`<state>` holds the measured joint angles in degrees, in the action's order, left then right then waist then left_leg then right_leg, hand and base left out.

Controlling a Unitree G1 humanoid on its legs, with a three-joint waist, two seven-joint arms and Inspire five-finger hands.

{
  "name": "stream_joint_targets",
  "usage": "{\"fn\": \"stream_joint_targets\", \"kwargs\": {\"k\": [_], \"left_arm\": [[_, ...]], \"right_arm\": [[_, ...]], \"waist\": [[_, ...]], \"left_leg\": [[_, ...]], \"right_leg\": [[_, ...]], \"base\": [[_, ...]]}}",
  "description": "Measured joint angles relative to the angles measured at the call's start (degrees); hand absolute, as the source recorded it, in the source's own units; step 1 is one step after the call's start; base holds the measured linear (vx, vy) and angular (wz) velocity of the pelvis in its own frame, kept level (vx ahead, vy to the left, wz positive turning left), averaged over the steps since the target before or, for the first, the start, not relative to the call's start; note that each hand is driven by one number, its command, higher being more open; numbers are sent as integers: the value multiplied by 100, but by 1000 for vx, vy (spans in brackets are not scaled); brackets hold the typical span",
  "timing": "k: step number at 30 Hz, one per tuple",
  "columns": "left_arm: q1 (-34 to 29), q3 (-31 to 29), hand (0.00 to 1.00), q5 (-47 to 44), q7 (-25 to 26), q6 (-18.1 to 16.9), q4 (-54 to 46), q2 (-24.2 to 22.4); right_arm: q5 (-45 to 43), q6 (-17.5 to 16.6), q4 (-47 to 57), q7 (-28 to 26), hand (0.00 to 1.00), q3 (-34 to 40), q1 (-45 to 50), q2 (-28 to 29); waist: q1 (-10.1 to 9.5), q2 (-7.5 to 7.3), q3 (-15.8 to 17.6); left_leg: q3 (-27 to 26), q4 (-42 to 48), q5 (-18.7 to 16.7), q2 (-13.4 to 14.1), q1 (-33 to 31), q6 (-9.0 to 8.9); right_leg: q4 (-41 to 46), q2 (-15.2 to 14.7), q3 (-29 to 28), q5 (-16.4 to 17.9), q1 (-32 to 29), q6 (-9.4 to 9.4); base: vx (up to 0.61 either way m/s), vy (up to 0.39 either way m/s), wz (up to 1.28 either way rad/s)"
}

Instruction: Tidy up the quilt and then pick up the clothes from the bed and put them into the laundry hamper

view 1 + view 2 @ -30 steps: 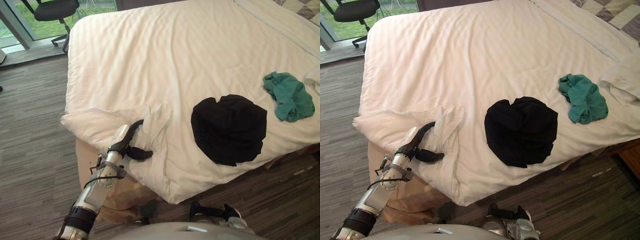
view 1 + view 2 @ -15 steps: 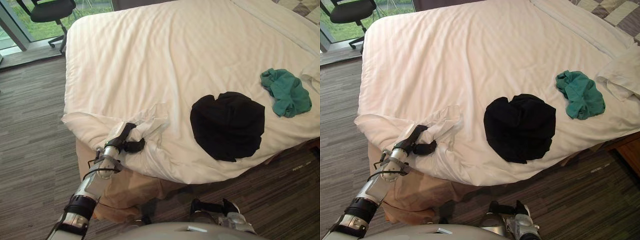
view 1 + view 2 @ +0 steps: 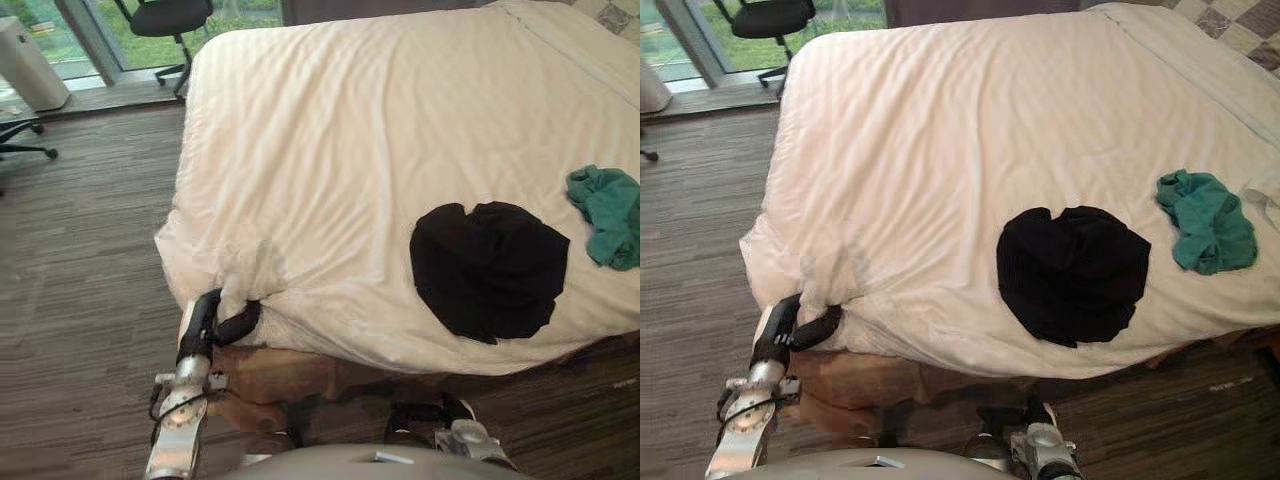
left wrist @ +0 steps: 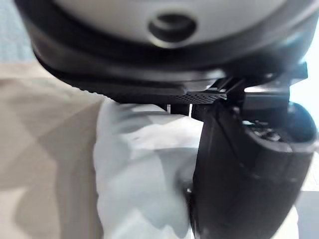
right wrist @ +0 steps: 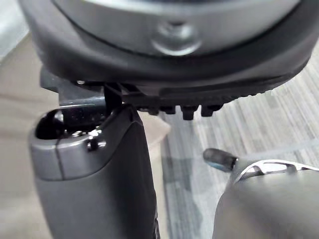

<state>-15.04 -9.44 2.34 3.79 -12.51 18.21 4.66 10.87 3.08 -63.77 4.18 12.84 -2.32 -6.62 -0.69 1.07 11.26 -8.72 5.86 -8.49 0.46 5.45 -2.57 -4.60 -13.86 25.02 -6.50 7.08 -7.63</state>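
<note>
Clutching the quilt (image 3: 380, 130) corner, the left hand (image 3: 213, 322) curls low.

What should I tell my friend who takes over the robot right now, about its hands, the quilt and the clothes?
Left hand: shut on the bunched near-left corner of the quilt, at the bed's edge.
Right hand: low over the floor; it is open.
Black garment and green garment: both lie on the quilt, the green one to the black one's right.
Done: the quilt is mostly spread flat.
Left: smooth that corner, let go, then carry both garments to the laundry hamper.
</note>
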Motion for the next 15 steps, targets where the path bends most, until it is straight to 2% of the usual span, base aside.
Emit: {"fn": "stream_joint_targets", "kwargs": {"k": [1,3,5,6,7,8,9,10,11,12,13,14,15], "left_arm": [[7,-107,100,1,0,-37,103,-133],[85,-575,100,-23,0,-238,806,-566],[195,-937,100,-63,-20,-448,1473,-701],[250,-1080,100,-41,-28,-493,1661,-784],[250,-1195,100,9,-30,-492,1777,-844],[250,-1286,100,33,-34,-489,1941,-850],[252,-1323,100,40,-35,-489,2004,-854],[265,-1330,100,85,-74,-489,2104,-859],[363,-1364,100,323,-113,-424,2334,-867],[380,-1395,100,443,-148,-331,2499,-867],[484,-1422,100,642,-98,-10,2966,-837],[662,-1612,100,474,-150,499,3449,-646],[692,-1744,100,563,-34,717,3687,-505]], "right_arm": [[0,0,5,-2,100,0,-5,-32],[-1,3,39,-12,100,19,-52,-202],[-4,3,-11,-32,100,262,-104,-237],[-7,23,-81,-25,100,529,-177,-257],[-17,22,-69,-11,100,631,-181,-291],[-58,-7,-54,13,100,698,-179,-349],[-64,-14,-57,19,100,702,-175,-396],[-66,-34,-53,29,100,702,-162,-498],[-65,-41,-50,74,100,746,-214,-589],[-63,-40,-74,86,100,762,-198,-618],[-63,7,-197,69,100,785,-163,-560],[-64,64,-325,39,100,798,-100,-313],[-89,102,-350,21,100,827,-42,-163]], "waist": [[-30,5,35],[-62,290,14],[-63,310,9],[-76,341,42],[-43,353,43],[32,367,35],[81,371,33],[158,408,5],[154,452,-28],[179,454,-84],[249,411,-103],[139,95,84],[79,-2,132]], "left_leg": [[28,130,-51,-12,-113,28],[147,707,-211,29,-601,80],[98,1069,-351,36,-715,79],[82,1937,-643,333,-797,50],[121,2445,-781,642,-692,-53],[334,2870,-807,1048,-484,-96],[501,2976,-795,1239,-380,-106],[850,2861,-592,1493,-186,-144],[1086,2369,-936,1382,18,-564],[1009,2067,-1124,1327,81,-601],[884,1483,-1359,1251,193,-760],[800,1186,-1251,1026,331,-796],[762,1088,-1177,983,385,-799]], "right_leg": [[19,-35,72,9,-24,-13],[555,-169,253,140,-379,49],[714,-329,362,157,-491,75],[799,-338,410,157,-438,74],[891,-365,410,157,-365,74],[1017,-427,392,157,-341,74],[1083,-462,344,146,-353,55],[1240,-520,162,140,-465,-49],[1406,-601,-88,96,-723,-131],[1425,-645,-174,101,-864,-139],[1425,-692,-344,132,-1045,-130],[1400,-847,-582,101,-1117,-107],[1338,-855,-617,91,-1113,-78]], "base": [[-134,-6,52],[-138,46,35],[-90,94,12],[-101,115,-17],[-127,202,-40],[-107,242,-41],[-101,338,-47],[-79,387,-49],[-99,421,-43],[-147,441,-14],[-249,377,9],[-258,301,9],[-260,151,-16]]}}
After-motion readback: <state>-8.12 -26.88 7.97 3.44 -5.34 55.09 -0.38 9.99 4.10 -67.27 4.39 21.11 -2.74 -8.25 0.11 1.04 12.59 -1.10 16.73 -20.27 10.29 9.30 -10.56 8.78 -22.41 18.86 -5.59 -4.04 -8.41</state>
